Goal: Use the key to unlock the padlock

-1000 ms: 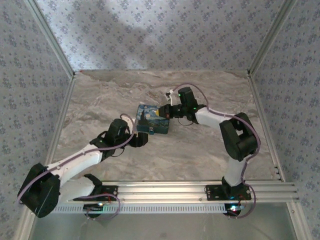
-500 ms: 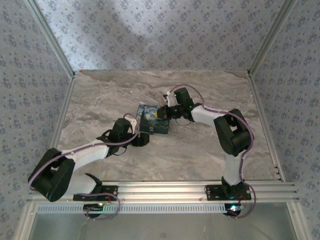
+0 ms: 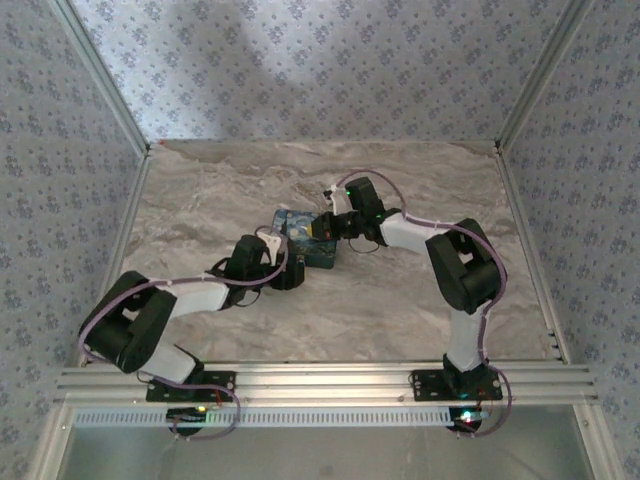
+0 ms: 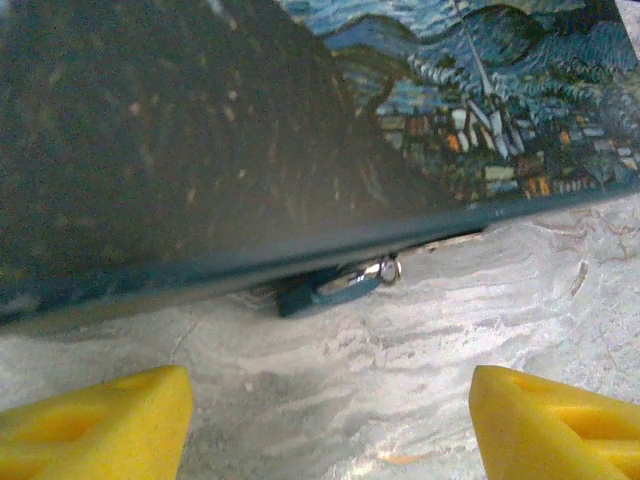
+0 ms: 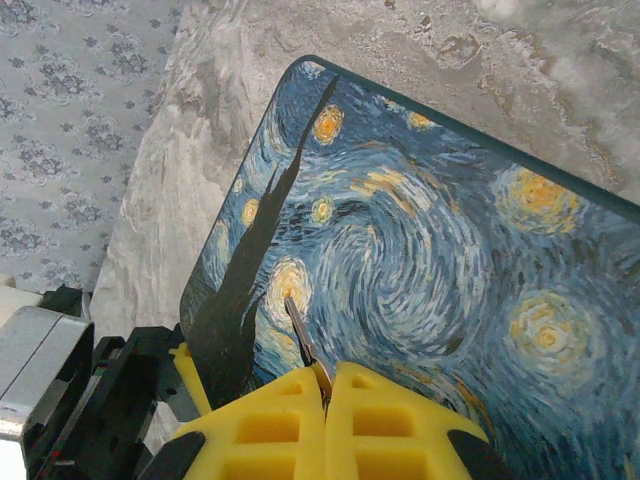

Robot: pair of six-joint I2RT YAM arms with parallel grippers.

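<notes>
Blue-and-yellow swirl-print box (image 5: 450,260), dark blue-grey padlock (image 4: 305,295), grey-veined marble table (image 3: 220,190), blue floral-patterned walls (image 3: 300,60).

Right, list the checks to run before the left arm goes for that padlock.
1. Key pinched in the shut right jaws: ok.
2. Left jaws open, yellow fingertips wide apart: ok.
3. Padlock in sight ahead of the left jaws: ok.
4. Padlock free to grasp: not ok, it sits tucked under the painted box's lower edge.
5. Keyhole turned toward the key: cannot tell.
</notes>
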